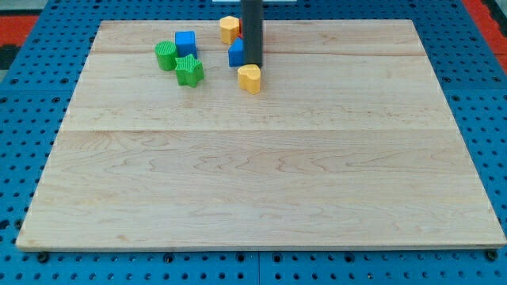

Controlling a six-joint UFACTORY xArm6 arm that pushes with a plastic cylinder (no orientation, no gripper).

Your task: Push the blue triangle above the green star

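Seven blocks are visible, all grouped near the view's top of a pale wooden board (pixel 261 182), which rests on a blue perforated base (pixel 24 95).

Item 1: green cylinder (pixel 165 55), ribbed on top, farthest toward the view's left of the group.

Item 2: blue cube (pixel 185 43), just to the view's right of the green cylinder and slightly nearer the top edge.

Item 3: green star (pixel 189 70), directly below the blue cube in the view and touching or nearly touching the green cylinder's lower right side.

Item 4: yellow block (pixel 229 29), rounded or many-sided, exact shape not clear, close to the board's top edge.

Item 5: blue triangle (pixel 236 53), only its left part visible; the rest is hidden behind the rod. It lies to the view's right of the green star, apart from it, and a little higher in the view.

Item 6: a red block (pixel 261 36), seen only as a sliver at the rod's right edge; shape cannot be told.

Item 7: dark rod (pixel 252 28), upright, entering from the view's top. My tip (pixel 252 63) stands against the blue triangle's right side and just above the yellow heart (pixel 249 78). No pincer is fitted, so there is nothing to open or close.
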